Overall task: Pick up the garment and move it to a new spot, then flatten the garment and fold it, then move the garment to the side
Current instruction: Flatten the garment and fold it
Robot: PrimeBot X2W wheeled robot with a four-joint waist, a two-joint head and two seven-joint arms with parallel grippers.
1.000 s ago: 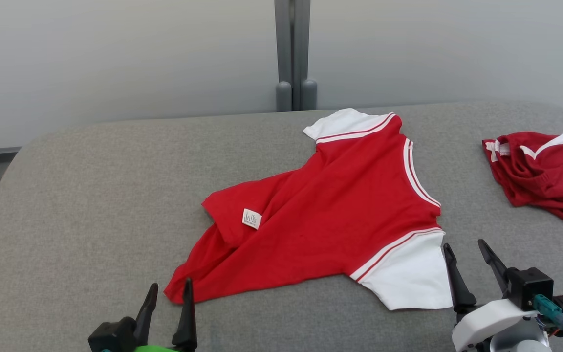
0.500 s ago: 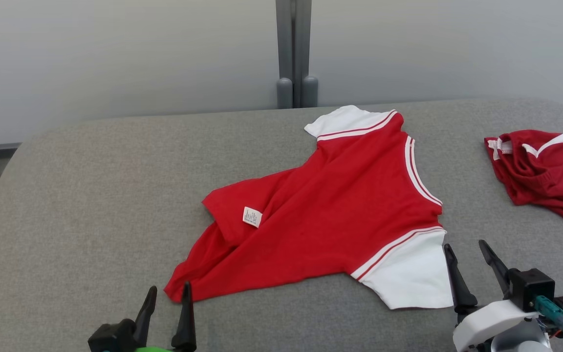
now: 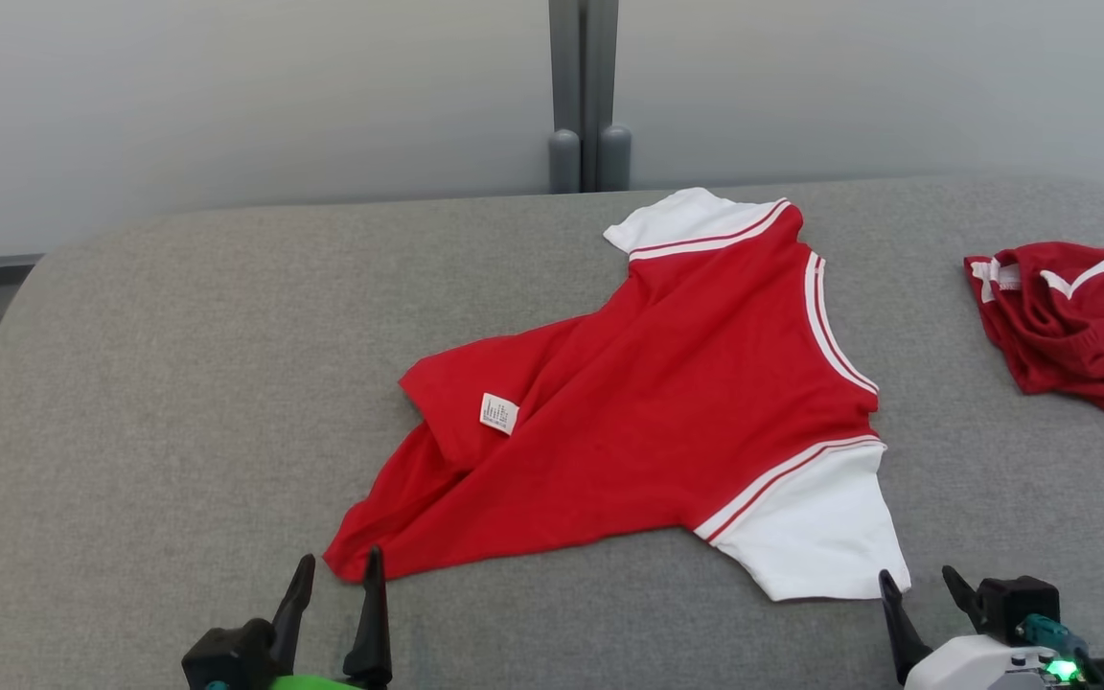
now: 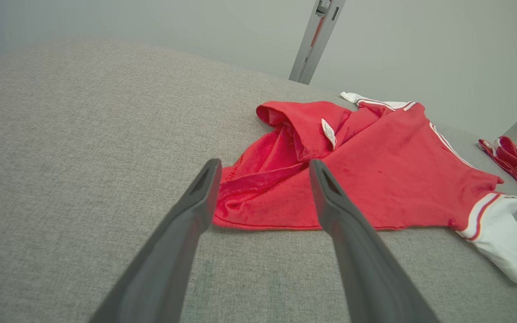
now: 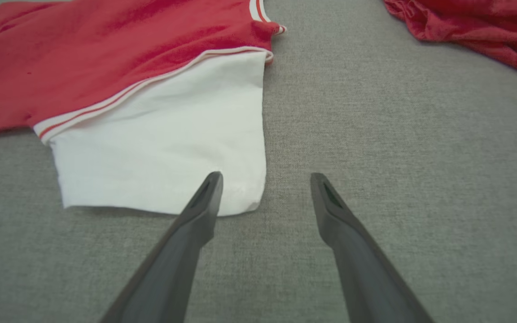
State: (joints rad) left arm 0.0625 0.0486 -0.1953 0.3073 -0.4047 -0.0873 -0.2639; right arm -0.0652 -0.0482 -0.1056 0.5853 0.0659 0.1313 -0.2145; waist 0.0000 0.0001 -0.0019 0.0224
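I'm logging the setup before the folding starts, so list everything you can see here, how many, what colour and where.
shirt: one, red with white sleeves and striped trim, lying partly rumpled in the middle of the table
care label: one, white, on the turned-over hem part of the shirt
second garment: one, darker red with white trim, crumpled at the table's right end, apart from the shirt
table: one, grey fabric top, under both garments
post: one, grey, upright behind the table's far edge
wall: pale grey, behind the table
left gripper: one, dark fingers, open, holding nothing, at the shirt's near hem corner
right gripper: one, dark fingers, open, holding nothing, at the near white sleeve's corner
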